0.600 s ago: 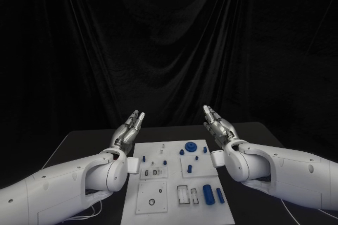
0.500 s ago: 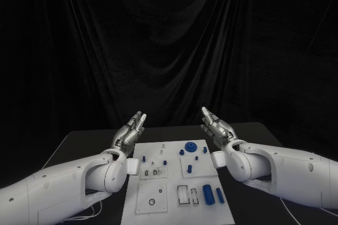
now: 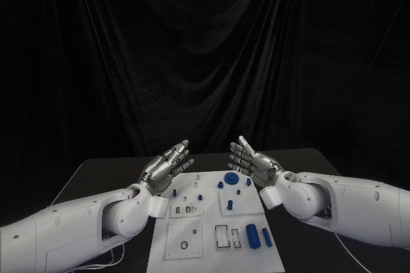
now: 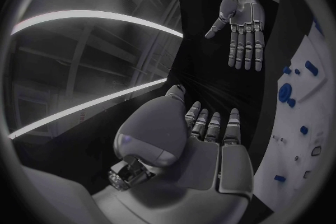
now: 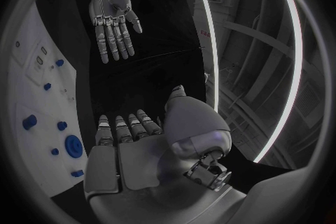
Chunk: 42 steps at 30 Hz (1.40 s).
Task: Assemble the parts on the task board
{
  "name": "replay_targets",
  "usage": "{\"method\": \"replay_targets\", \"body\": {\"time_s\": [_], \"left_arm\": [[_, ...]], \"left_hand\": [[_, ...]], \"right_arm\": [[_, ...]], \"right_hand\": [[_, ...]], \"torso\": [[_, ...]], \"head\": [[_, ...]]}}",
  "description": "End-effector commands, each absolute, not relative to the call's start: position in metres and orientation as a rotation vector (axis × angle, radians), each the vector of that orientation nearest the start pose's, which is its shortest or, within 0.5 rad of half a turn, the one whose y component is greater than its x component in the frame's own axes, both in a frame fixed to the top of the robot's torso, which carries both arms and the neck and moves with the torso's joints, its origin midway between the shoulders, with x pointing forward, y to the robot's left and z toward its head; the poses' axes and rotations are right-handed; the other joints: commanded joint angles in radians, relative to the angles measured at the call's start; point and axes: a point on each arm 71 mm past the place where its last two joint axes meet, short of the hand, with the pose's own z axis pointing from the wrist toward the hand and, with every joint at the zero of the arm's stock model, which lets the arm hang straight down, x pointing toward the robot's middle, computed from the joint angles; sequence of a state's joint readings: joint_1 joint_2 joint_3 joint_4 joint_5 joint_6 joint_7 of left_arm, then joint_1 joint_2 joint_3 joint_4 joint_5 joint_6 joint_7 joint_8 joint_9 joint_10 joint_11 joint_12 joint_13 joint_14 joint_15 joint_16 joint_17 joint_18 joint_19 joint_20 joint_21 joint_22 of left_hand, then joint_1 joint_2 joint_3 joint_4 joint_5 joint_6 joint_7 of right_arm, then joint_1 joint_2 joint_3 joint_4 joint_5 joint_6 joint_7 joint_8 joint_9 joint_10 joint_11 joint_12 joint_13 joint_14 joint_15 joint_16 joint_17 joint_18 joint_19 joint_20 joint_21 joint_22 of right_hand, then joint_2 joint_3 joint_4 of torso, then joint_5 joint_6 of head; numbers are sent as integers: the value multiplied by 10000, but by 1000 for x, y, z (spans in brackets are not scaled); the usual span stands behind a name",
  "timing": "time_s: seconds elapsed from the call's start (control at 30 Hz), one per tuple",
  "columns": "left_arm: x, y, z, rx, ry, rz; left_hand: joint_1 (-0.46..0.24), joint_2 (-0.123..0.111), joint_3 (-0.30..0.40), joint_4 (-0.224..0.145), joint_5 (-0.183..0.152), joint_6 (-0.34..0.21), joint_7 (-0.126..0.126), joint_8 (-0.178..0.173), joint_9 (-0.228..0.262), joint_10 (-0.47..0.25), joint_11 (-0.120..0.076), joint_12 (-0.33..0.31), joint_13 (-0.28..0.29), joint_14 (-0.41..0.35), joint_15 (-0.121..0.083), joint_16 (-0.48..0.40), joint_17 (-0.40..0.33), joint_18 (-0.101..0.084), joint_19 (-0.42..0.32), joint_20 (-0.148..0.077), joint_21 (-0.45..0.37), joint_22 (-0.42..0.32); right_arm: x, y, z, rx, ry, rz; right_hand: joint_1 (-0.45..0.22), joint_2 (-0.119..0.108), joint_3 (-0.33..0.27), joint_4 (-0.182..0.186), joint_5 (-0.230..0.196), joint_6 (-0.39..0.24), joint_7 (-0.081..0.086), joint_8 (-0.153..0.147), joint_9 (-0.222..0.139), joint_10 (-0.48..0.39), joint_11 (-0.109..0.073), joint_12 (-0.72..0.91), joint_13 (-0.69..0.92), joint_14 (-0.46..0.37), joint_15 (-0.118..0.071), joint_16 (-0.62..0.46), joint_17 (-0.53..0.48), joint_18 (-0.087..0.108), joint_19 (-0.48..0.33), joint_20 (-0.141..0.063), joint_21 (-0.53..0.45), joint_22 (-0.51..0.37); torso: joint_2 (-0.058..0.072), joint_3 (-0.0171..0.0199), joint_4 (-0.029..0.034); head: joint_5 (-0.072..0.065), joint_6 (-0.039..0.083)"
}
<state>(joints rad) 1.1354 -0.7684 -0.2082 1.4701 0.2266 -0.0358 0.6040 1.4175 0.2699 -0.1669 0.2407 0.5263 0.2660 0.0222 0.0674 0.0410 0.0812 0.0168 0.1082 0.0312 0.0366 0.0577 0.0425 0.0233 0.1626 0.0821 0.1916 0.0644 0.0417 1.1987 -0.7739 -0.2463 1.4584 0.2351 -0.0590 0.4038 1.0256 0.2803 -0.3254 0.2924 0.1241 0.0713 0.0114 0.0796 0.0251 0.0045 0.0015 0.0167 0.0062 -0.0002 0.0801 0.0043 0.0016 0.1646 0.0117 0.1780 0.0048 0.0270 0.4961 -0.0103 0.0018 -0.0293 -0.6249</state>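
The white task board lies lengthwise in the middle of the black table. Small blue parts sit on it: a round gear-like piece near the far end, two cylinders near the right edge, and several small pegs between. My left hand hovers above the board's far left corner, fingers straight and apart, empty. My right hand hovers above the far right corner, palm facing the left hand, also empty. The left wrist view shows my left hand, the right hand and the board.
The black table extends on both sides of the board, and a dark curtain hangs behind it. White frames with black slots sit on the near half of the board. In the right wrist view the board lies beside my right hand.
Both hands have swung inward toward the board's far end, coming closer to each other. Their fingers have stayed open. Nothing on the board has moved.
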Motion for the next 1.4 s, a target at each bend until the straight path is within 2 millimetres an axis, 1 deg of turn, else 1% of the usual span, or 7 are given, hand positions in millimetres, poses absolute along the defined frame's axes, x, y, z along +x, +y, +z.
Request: {"method": "replay_targets", "body": {"time_s": [0.03,0.07,0.1,0.4,0.67,1.1,1.4], "left_arm": [[455,180,-250,-13548,13586,-20195],[455,180,-250,-13550,13585,-20205],[458,212,-248,-12326,13361,-20391],[456,219,-246,-11720,13363,-20295],[446,243,-239,-11618,12771,-19829],[422,284,-222,-11956,11793,-19325],[425,288,-203,-11641,11454,-19562]], "left_hand": [[172,-29,193,-163,266,320,100,151,33,187,132,386,58,186,-5,148,66,191,225,85,125,51],[254,-57,317,-283,356,475,135,229,54,290,200,612,93,321,16,270,124,193,343,124,188,78],[280,-68,371,-331,380,527,149,258,60,328,226,702,106,376,30,318,148,193,385,142,209,86],[222,-346,1292,-851,781,1322,279,756,152,933,659,2298,294,1249,279,1025,505,202,1417,391,761,293],[61,-627,1841,-972,1095,1837,399,1035,185,1387,998,3198,358,2017,573,1753,782,204,2485,511,1391,543],[-414,-994,2615,-735,1066,3023,648,1467,261,2584,1610,4245,441,4387,1240,3840,1376,52,3996,825,2478,990],[-370,-1049,2777,-694,1073,3207,695,1516,271,2714,1741,4266,432,4566,1379,4123,1419,-65,4114,848,2654,1074]], "right_arm": [[462,-184,-255,14225,16821,18070],[462,-184,-255,14225,16821,18070],[464,-212,-250,14197,16555,18406],[464,-224,-241,13811,16510,18618],[465,-238,-225,12152,16723,18159],[482,-246,-167,7179,17457,14287],[496,-229,-131,2010,18284,9726]], "right_hand": [[144,22,-68,-15,100,176,27,177,30,42,269,157,48,2,117,-43,-16,84,83,137,107,-158],[177,22,-70,-16,142,234,49,248,44,63,363,218,63,11,156,-30,-8,89,133,182,141,-137],[296,13,-78,-20,278,386,22,438,79,136,657,420,111,118,394,112,70,82,374,392,297,-46],[1780,-109,228,-209,1719,1353,363,1699,233,970,1580,2891,442,2017,823,1672,710,177,2381,960,1251,308],[3868,-328,872,-1666,3835,2936,744,2821,473,2786,2033,5673,813,4826,1026,3501,1511,109,5498,1141,2464,619],[5673,-897,1629,-3244,3693,5346,1323,3215,669,5303,1679,6567,758,9630,8,6218,2400,167,9959,-64,6028,2295],[5697,-1194,2063,-3073,2447,6014,1320,2742,547,6069,1380,5908,599,11188,-474,9195,3660,179,10688,-448,9133,4362]], "torso": [[1,-1,1],[1,-1,1],[232,-16,-96],[426,-1,20],[615,-4,254],[881,-25,323],[1764,-95,327]], "head": [[1,3],[1,3],[247,-739],[210,-1074],[-53,-1365],[140,-2034],[36,-1520]]}}
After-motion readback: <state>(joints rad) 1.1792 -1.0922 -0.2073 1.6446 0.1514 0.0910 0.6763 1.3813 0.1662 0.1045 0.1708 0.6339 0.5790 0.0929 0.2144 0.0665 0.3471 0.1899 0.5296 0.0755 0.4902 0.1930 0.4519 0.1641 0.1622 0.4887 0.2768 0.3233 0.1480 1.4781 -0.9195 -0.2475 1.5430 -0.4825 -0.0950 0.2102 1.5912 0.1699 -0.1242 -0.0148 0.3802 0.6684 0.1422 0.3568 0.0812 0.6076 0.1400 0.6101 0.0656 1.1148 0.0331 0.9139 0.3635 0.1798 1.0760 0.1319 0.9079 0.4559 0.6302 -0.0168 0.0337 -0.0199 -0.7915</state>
